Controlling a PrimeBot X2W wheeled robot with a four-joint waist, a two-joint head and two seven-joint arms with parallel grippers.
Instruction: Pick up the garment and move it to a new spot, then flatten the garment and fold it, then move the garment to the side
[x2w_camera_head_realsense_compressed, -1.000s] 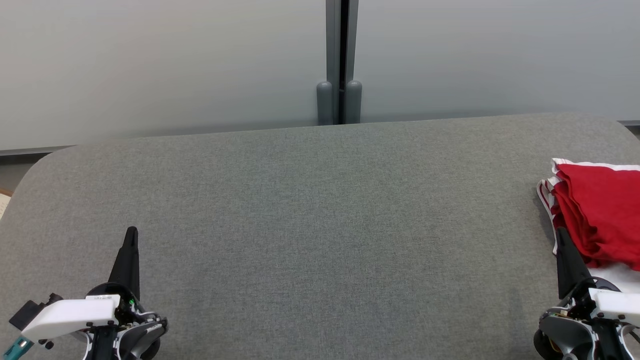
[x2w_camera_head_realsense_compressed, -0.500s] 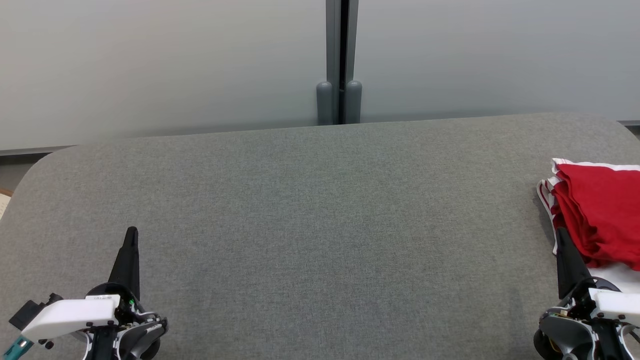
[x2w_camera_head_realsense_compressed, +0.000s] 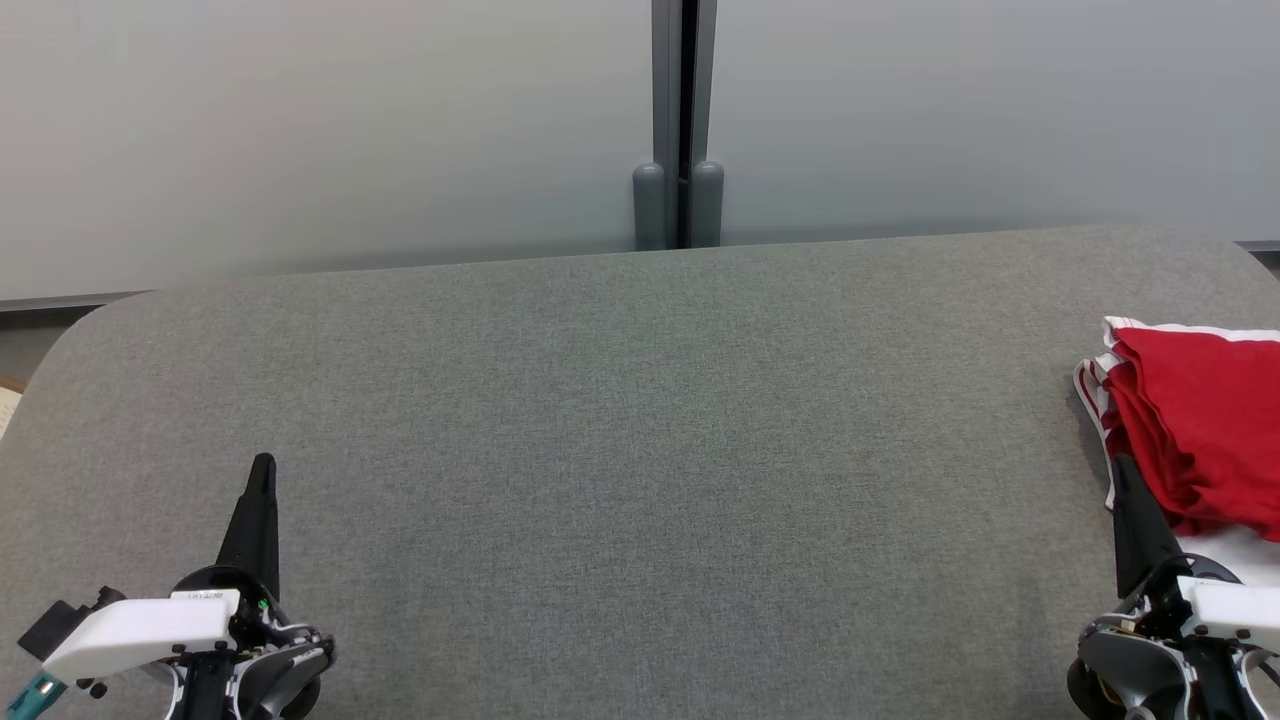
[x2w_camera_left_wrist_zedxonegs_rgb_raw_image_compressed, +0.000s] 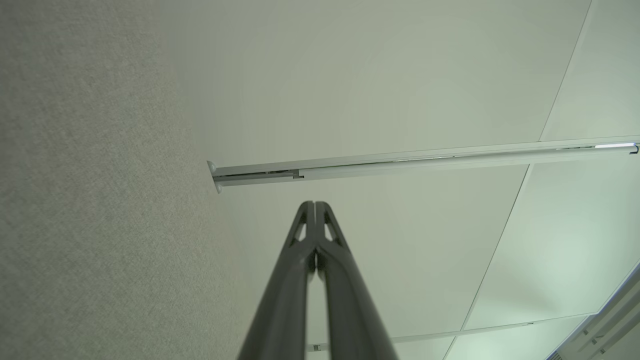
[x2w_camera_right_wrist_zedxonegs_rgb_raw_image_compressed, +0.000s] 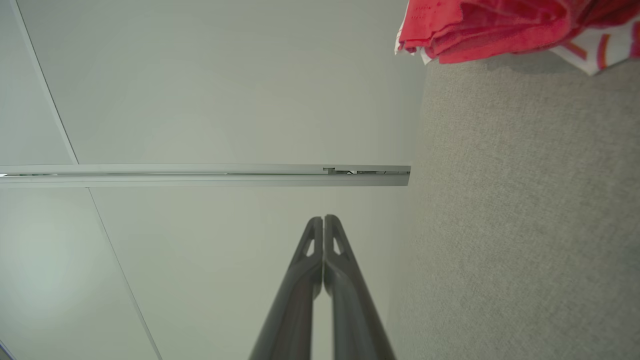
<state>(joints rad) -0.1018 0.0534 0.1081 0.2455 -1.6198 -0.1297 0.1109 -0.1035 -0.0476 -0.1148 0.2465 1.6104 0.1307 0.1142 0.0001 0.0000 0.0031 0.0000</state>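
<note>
Grey woven cloth covers the tabletop (x2w_camera_head_realsense_compressed: 640, 450), where the left gripper (x2w_camera_head_realsense_compressed: 262, 468) at lower left has its jaws pressed together on nothing. At lower right the right gripper (x2w_camera_head_realsense_compressed: 1120, 470), likewise closed and empty, sits just beside the garment (x2w_camera_head_realsense_compressed: 1200, 430), red with a white striped hem (x2w_camera_head_realsense_compressed: 1092, 395), folded in a flat, layered stack at the right edge. It looks soft, light and limp, likely to sag when lifted; that near hem seems the best hold.

red garment (x2w_camera_head_realsense_compressed: 1195, 430) far right | left gripper (x2w_camera_head_realsense_compressed: 262, 468) closed; right gripper (x2w_camera_head_realsense_compressed: 1121, 470) closed
</note>
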